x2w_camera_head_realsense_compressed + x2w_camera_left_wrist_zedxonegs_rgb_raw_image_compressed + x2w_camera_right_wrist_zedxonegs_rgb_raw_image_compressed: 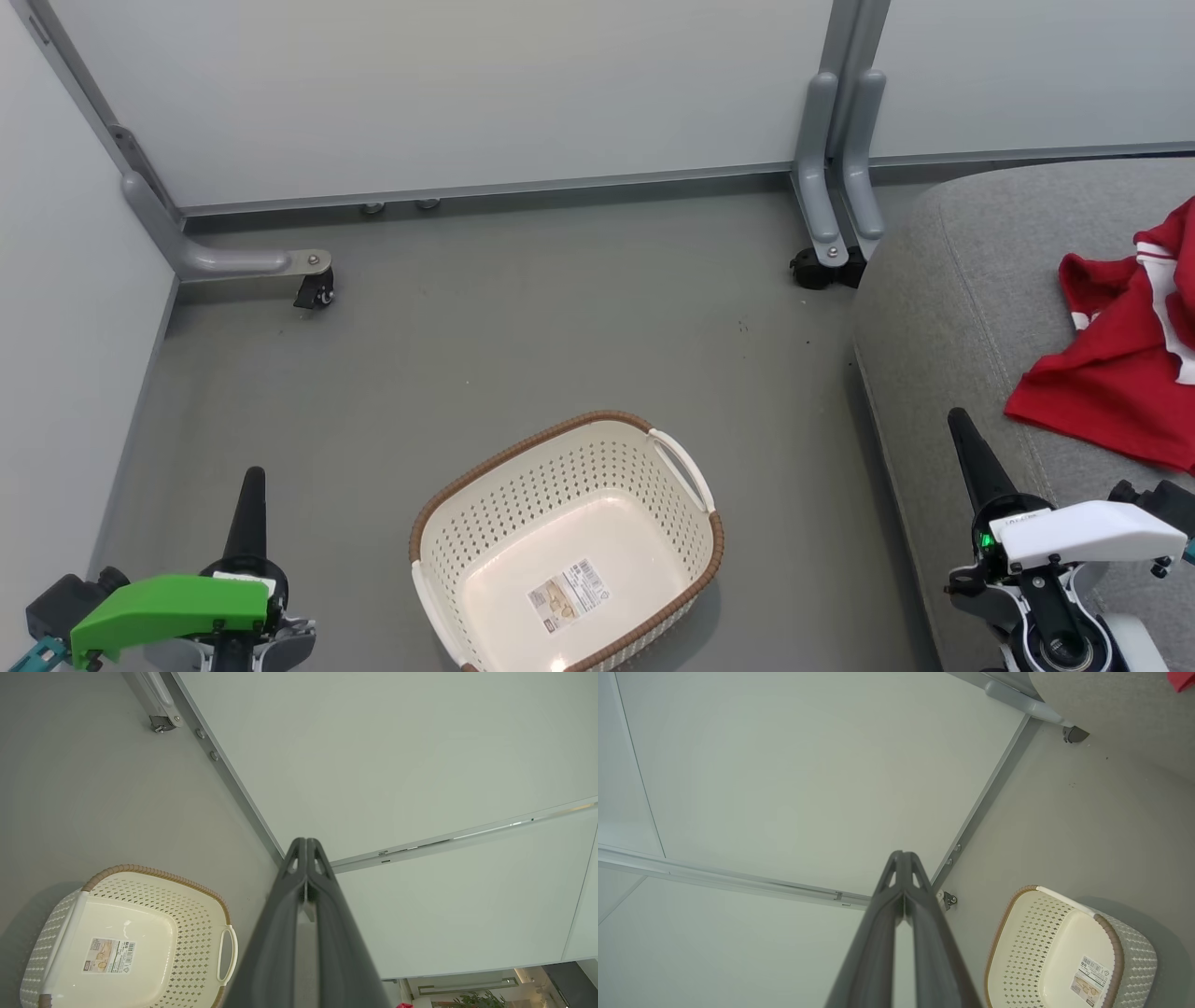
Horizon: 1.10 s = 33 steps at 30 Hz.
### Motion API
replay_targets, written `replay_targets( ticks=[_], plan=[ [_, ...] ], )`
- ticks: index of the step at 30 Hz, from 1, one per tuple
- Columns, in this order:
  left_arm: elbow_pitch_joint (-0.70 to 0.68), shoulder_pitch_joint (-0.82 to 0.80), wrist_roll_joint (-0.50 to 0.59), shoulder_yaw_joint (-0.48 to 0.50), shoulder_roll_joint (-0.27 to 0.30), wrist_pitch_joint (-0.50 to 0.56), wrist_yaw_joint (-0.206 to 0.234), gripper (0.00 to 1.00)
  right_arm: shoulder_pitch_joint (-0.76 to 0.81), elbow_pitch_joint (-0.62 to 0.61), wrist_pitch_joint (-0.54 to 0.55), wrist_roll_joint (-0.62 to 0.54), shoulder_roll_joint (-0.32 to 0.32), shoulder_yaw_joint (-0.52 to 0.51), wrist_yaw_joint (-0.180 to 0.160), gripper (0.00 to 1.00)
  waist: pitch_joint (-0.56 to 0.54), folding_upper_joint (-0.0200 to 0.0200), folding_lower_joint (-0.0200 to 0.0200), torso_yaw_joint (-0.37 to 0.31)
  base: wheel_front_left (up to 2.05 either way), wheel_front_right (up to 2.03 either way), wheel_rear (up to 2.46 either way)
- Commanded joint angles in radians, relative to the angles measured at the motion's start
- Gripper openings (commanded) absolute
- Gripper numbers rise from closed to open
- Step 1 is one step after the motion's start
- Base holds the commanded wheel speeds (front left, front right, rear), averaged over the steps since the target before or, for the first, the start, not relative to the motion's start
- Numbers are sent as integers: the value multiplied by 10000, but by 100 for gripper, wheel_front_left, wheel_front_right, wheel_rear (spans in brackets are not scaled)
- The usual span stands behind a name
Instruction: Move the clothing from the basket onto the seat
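Note:
The cream basket (569, 541) with a brown rim stands on the grey floor at bottom centre, holding nothing but a paper label; it shows too in the left wrist view (126, 933) and the right wrist view (1069, 952). Red clothing (1125, 345) with white stripes lies spread on the grey seat (952, 308) at the right; a red scrap (1183, 680) of it shows on the seat (1111, 709). My left gripper (252, 478) is shut with nothing in it, left of the basket. My right gripper (962, 422) is shut and empty above the seat's front edge. Fingertips meet in both wrist views (306, 841) (902, 854).
Pale partition walls (467, 93) close the back and left. Their grey feet on castors (313, 289) (826, 266) stand on the floor near the wall. Open floor lies between the basket and the walls.

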Motion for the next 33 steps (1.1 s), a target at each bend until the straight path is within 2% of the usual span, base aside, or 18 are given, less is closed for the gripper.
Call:
replay_targets(
  ticks=[1,33],
  plan=[
    [-89,-239,-275,69,8,56,-70,0,-198,16,28,274,-54,-53,4,0,3,0,0,4,0,0,0],
    [-78,-532,-2751,331,-97,700,-304,0,-547,618,348,2728,2,-356,4,0,60,0,0,83,0,0,0]
  ],
)
